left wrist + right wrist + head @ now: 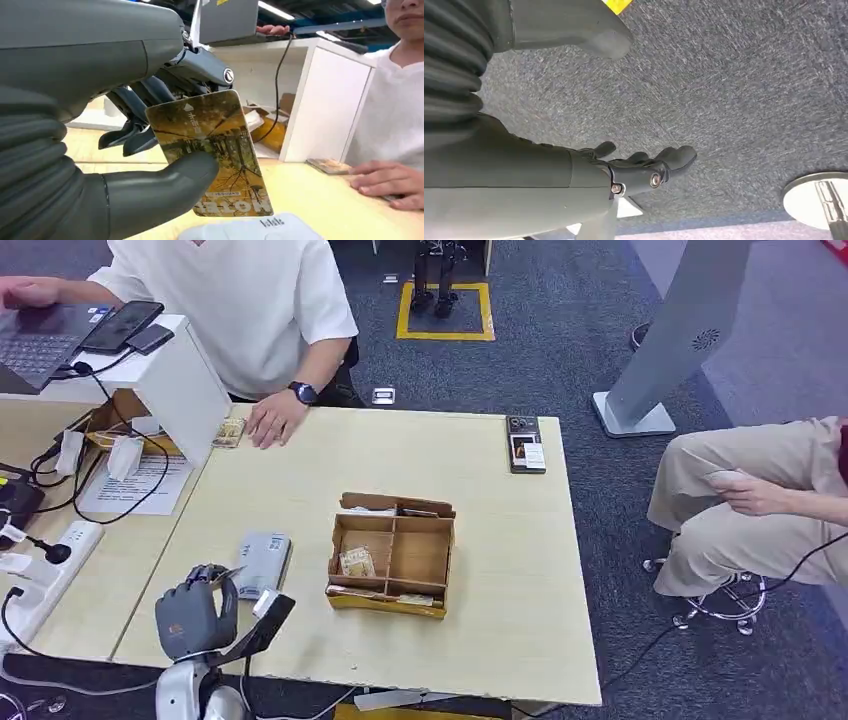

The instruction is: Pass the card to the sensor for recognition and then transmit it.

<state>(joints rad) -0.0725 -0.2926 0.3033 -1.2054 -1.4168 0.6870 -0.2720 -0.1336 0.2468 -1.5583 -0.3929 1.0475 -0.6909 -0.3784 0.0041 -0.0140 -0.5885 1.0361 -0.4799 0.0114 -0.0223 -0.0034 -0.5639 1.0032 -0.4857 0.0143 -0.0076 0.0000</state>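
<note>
Yellow-brown and printed with a tree scene, the card [212, 155] sat pinched between the left hand's [195, 618] thick thumb and its darker fingers [135, 132], at the lower left of the head view. Just above that hand in the frame lay the grey sensor pad [263, 562] on the pale wooden table [500, 640]; the left wrist view caught the pad's white edge right under the card. The right hand [644, 170] hung over the carpet with its fingers apart and nothing in them.

The step in hand looked like the scan itself. To do it well, I judged the card should come down flat and face-on over the middle of the pad, close enough to read, with the thumb's grip unchanged so the card could not slide. Only after that would the handover make sense, probably toward the person's hand [272, 422] resting at the table's far edge, upper left of centre. The cardboard divider box [392, 555] stood to the right of the pad, apart from it.
</note>
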